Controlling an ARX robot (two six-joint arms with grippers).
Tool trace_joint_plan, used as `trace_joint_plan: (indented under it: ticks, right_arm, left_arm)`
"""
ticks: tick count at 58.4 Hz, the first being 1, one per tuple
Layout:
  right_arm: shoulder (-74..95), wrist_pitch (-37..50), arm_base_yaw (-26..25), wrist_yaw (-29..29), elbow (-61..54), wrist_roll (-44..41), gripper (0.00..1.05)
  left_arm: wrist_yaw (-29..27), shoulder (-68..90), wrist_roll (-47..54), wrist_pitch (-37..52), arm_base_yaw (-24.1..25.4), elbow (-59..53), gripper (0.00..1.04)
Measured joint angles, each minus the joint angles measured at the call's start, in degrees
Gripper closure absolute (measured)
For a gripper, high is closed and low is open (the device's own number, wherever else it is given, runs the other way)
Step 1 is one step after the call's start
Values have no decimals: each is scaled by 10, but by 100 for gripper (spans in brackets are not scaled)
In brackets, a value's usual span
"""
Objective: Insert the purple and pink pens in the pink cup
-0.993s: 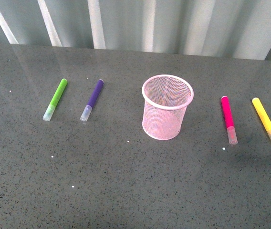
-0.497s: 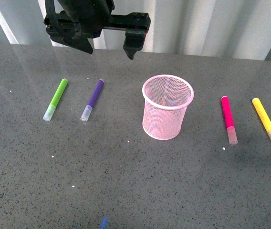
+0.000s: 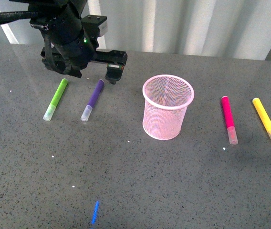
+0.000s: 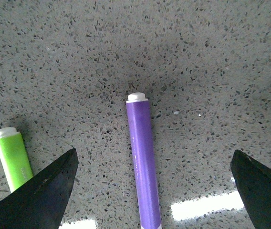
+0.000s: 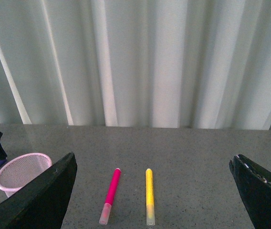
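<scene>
Purple pen (image 4: 142, 157): cap outside left-wrist view.

Colours on grey speckled tabletop (image 3: 173, 191)
Purple pen (image 3: 93, 98), pink pen (image 3: 228, 118), lime pen (image 3: 56, 98) and yellow pen (image 3: 265, 120) have clear caps; cup (image 3: 161, 121) pale pink mesh; left claw (image 3: 95, 76) black.

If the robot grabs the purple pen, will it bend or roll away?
It probably won't bend: the purple pen looks like a straight, hard plastic tube. It's round and lies flat on the smooth table, so a nudge could roll it sideways. Its shiny barrel may be slippery for the open fingers on either side of it.
</scene>
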Motion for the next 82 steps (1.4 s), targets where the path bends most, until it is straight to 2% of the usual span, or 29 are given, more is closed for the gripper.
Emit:
trace_joint_plan:
  ticks: [27,37,57,63,69,82]
  right_arm:
    - [0,0,0,0,0,0,7]
    - [0,0,0,0,0,0,7]
    - [0,0,0,0,0,0,7]
    - [0,0,0,0,0,0,7]
    - [0,0,0,0,0,0,7]
    - [0,0,0,0,0,0,7]
  left_arm:
    - [-7,52,19,20,-16,25,7]
    - [-21,61,55,43,-17,20,7]
    - [-27,63,75,57,-24,16,58]
    - [-44,63,89,70,-26,9,72]
    - [-60,61,101,86,-29,0,91]
    - [-88,23,106,173,-34,-68,92]
